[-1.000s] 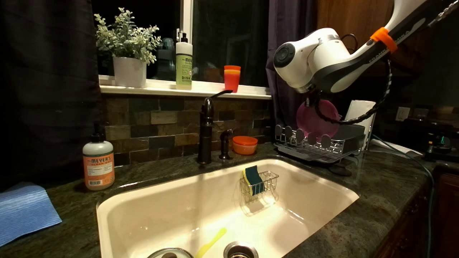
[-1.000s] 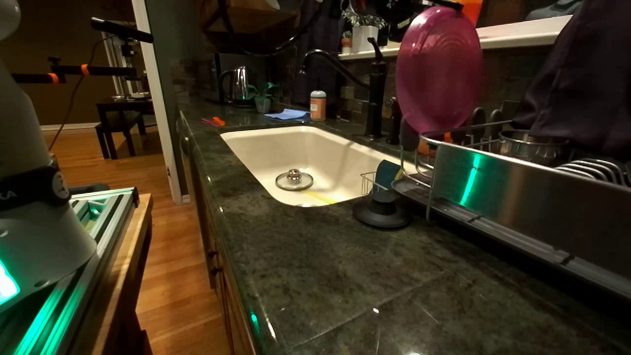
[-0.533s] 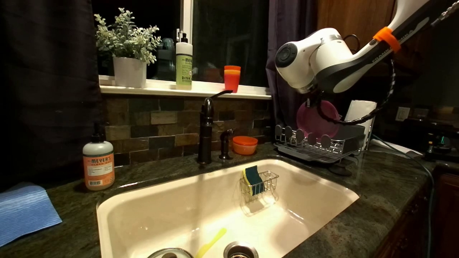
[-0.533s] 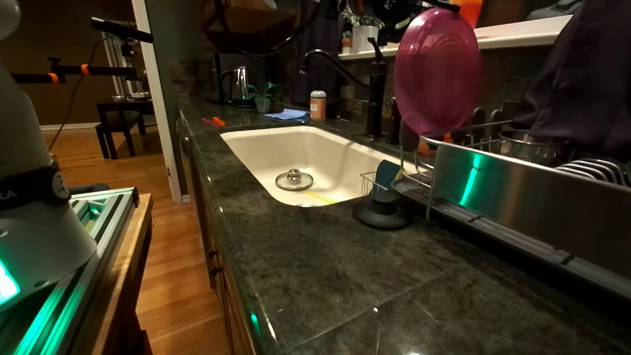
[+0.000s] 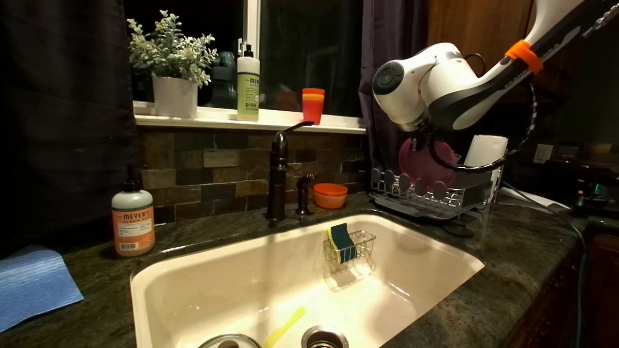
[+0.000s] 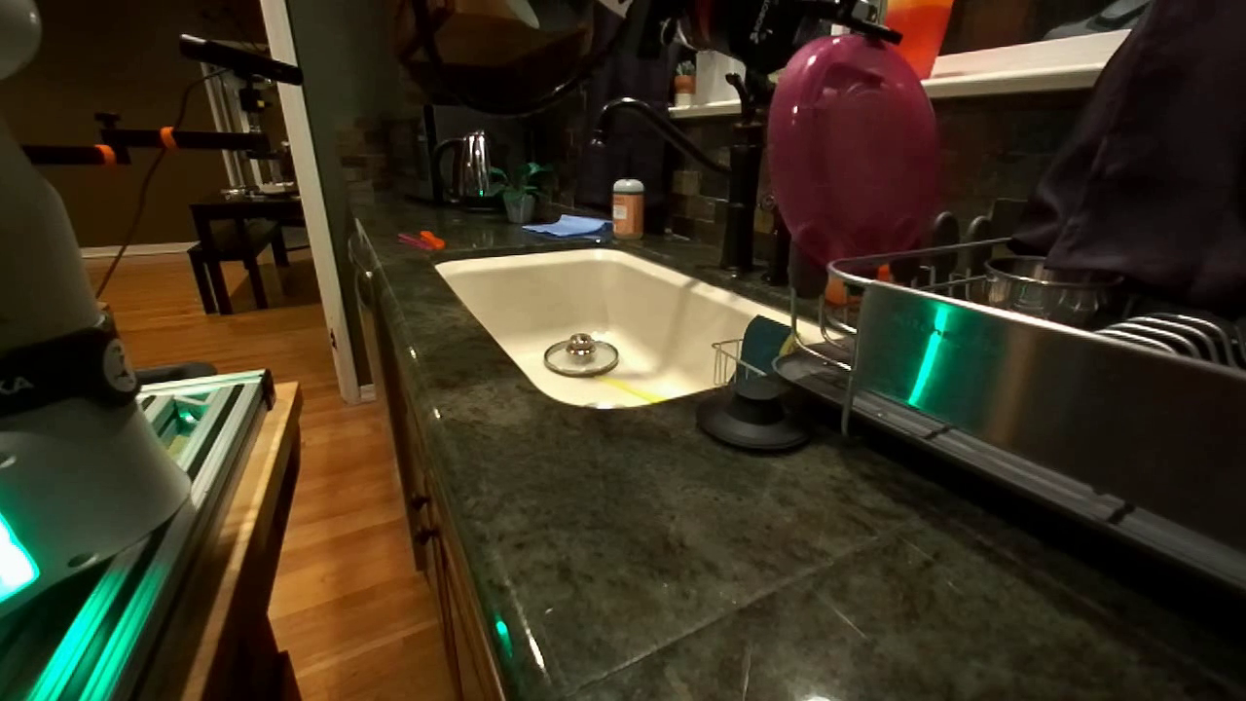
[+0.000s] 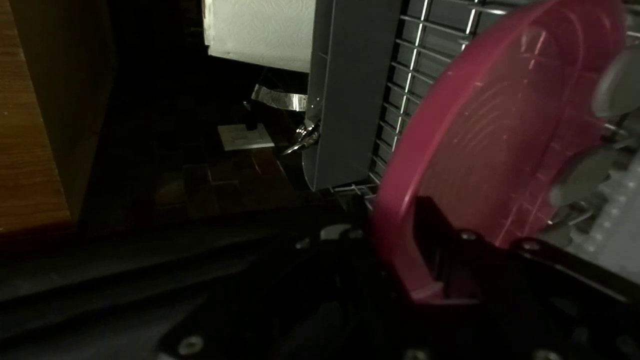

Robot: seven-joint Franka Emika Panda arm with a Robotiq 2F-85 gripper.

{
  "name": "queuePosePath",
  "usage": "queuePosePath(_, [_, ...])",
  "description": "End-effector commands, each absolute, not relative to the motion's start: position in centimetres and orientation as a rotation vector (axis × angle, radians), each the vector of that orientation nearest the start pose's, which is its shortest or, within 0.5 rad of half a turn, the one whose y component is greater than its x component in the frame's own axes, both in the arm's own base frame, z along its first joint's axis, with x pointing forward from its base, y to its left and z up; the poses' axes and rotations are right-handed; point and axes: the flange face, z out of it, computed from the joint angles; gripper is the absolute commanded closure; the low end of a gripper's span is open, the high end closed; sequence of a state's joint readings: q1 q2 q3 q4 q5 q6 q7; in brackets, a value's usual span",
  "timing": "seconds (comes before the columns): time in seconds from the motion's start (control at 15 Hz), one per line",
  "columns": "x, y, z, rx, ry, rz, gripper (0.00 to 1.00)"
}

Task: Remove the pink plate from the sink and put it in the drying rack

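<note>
The pink plate [image 5: 425, 164] stands nearly upright at the drying rack [image 5: 411, 205] in both exterior views; it also shows here [image 6: 852, 156]. Its lower edge is behind the front prongs and the rack's end [image 6: 1032, 389]; I cannot tell if it rests on the wires. My gripper [image 7: 392, 227] is opening at the plate's upper rim, one finger on each side, in the wrist view. In an exterior view the gripper [image 6: 866, 24] is at the plate's top edge. The cream-white sink [image 5: 208, 275] holds no plate.
A dark faucet [image 5: 277, 179] and orange bowl [image 5: 330, 195] stand left of the rack. A metal bowl [image 6: 1051, 287] sits in the rack. A black round object [image 6: 754, 419] stands beside it. The sink holds a sponge caddy [image 5: 365, 246] and glass lid [image 6: 581, 358].
In the last half second my gripper and the plate's top have moved down a little, and the plate leans slightly more. The arm has also shifted slightly to the right in an exterior view.
</note>
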State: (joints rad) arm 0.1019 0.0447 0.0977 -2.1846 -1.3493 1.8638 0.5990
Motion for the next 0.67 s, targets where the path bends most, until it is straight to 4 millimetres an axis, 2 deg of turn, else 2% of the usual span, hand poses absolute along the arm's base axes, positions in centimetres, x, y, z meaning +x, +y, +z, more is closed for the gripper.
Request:
queuePosePath(0.0, [52.5, 2.4, 34.1, 1.999, 0.328, 0.171, 0.42])
queuePosePath(0.2, [52.3, 1.8, 32.5, 2.029, 0.347, 0.167, 0.16])
queuePosePath(0.33, [52.5, 2.1, 32.7, 2.036, 0.348, 0.185, 0.03])
queuePosePath(0.4, [52.5, 2.1, 32.7, 2.040, 0.350, 0.193, 0.00])
queuePosePath(0.6, [52.6, 2.2, 33.1, 2.056, 0.346, 0.206, 0.00])
